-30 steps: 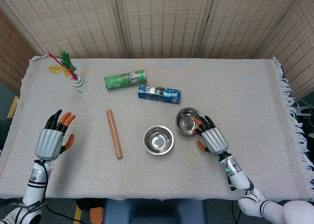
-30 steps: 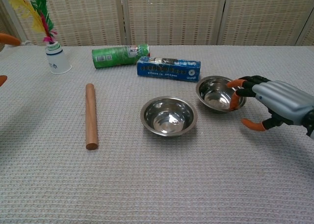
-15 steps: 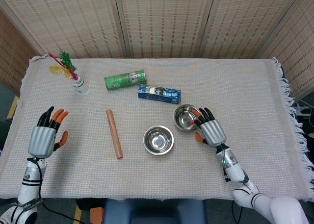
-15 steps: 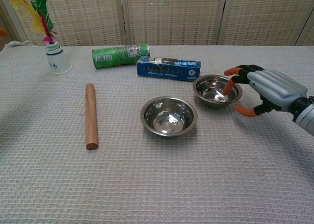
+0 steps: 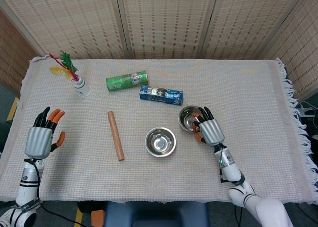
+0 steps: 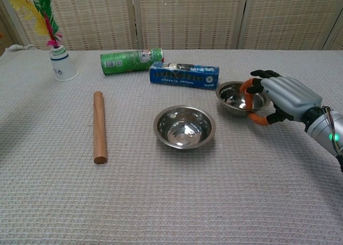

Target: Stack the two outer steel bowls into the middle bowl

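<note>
Your right hand (image 6: 282, 97) grips the shiny round steel bowl (image 6: 238, 98) at right of centre; the middle bowl (image 6: 184, 127) sits mid-frame on the woven cloth; your left hand (image 5: 41, 136) is splayed, empty, at lower left.

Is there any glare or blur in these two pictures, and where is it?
Head view: sharp, even light; small bright reflections inside the middle bowl. Chest view: the same bowl mirrors light strongly; the bowl under the right hand glints too; the near cloth looks slightly soft.
</note>
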`<state>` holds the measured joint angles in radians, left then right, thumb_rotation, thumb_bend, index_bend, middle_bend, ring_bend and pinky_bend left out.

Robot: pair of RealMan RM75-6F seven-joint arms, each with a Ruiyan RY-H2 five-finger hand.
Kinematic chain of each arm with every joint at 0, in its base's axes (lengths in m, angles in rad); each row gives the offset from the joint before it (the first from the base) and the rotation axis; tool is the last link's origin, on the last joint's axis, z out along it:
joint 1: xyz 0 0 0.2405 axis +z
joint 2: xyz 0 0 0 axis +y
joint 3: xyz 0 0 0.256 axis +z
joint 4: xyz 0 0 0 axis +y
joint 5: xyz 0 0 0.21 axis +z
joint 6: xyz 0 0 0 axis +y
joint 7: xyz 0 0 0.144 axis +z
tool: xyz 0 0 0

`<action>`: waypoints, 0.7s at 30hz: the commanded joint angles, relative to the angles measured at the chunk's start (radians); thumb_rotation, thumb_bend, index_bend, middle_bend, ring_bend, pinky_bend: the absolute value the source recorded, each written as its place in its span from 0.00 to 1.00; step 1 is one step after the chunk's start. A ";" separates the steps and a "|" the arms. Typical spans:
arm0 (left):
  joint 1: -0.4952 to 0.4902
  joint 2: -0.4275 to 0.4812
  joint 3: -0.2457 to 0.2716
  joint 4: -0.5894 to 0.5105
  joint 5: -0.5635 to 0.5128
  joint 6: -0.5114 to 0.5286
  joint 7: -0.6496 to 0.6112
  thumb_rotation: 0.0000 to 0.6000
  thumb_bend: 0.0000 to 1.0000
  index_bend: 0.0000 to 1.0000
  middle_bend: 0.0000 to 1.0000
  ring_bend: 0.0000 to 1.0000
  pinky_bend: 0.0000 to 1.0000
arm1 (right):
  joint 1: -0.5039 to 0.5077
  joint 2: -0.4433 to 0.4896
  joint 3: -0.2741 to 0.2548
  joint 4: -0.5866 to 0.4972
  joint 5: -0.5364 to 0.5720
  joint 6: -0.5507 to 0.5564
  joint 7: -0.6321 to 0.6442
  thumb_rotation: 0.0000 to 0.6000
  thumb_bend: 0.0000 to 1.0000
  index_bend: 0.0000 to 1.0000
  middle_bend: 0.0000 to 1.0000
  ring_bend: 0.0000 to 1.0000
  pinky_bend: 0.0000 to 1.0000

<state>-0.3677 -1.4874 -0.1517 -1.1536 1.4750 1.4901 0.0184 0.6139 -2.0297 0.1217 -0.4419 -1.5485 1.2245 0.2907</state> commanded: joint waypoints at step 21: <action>0.072 0.064 -0.013 -0.085 -0.016 0.081 0.026 1.00 0.43 0.15 0.13 0.01 0.15 | 0.089 -0.018 -0.070 -0.202 -0.113 0.146 0.074 1.00 0.44 0.78 0.31 0.06 0.05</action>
<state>-0.2982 -1.4258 -0.1640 -1.2355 1.4590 1.5680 0.0426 0.7049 -2.0487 0.0575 -0.6362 -1.6558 1.3648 0.3694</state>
